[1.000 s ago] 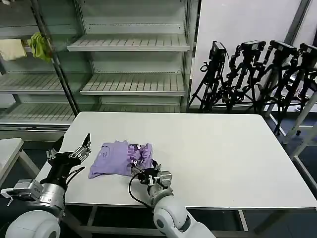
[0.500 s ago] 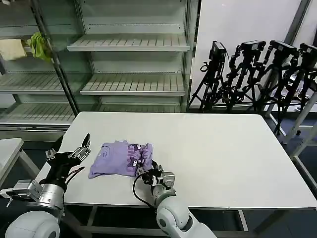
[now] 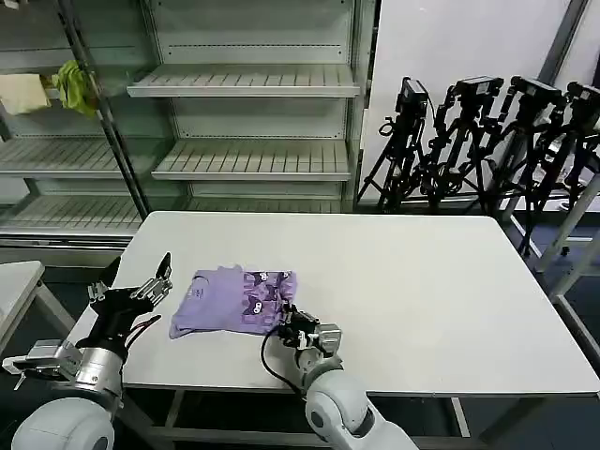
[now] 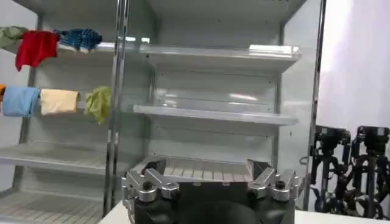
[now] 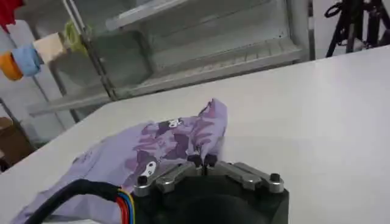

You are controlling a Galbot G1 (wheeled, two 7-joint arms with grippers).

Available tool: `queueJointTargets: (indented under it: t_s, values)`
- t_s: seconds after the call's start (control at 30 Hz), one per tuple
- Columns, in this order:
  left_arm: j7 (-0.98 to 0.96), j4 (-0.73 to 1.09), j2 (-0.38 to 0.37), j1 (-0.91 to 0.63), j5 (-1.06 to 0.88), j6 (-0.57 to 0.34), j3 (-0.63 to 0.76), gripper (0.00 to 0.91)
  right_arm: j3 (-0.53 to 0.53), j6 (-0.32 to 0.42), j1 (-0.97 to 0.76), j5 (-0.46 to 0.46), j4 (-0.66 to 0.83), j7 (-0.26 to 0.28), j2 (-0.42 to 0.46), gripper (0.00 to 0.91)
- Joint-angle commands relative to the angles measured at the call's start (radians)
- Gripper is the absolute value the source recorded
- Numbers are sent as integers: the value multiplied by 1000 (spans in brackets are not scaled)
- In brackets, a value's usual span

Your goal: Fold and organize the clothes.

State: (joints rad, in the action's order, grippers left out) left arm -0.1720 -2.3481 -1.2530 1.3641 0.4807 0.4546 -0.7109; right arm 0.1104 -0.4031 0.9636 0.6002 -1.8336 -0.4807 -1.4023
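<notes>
From the head camera you see the lavender T-shirt (image 3: 236, 301) lying in a loose fold near the front left part of the white table (image 3: 403, 281), printed side showing on its right half. Your right gripper (image 3: 292, 322) sits at the shirt's front right corner, low on the table, touching the fabric's edge. Your left gripper (image 3: 131, 286) hangs just off the table's left edge, beside the shirt but apart from it, its fingers spread wide and holding nothing.

In your left wrist view the left gripper (image 4: 210, 182) shows both fingers splayed apart, with empty shelving (image 4: 213, 61) beyond them.

In your right wrist view the right gripper (image 5: 205, 161) has its two fingertips pressed together, pinching a raised edge of the T-shirt (image 5: 152, 152). The printed fabric rises into a peak directly above the closed tips, and the rest of the garment spreads away across the table (image 5: 317, 122) from the gripper.
</notes>
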Motion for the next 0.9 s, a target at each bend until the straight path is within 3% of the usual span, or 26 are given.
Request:
queueJointTargets:
  t_s: [0.03,0.9]
  values:
    - [2,3,1,-1,0,-2,4,907,-40,3,30,3,-33,1,27,0]
    - [20,5,-20,-1,-19,-17,49,907,-298,-25,218,136,-274,-59,261,0]
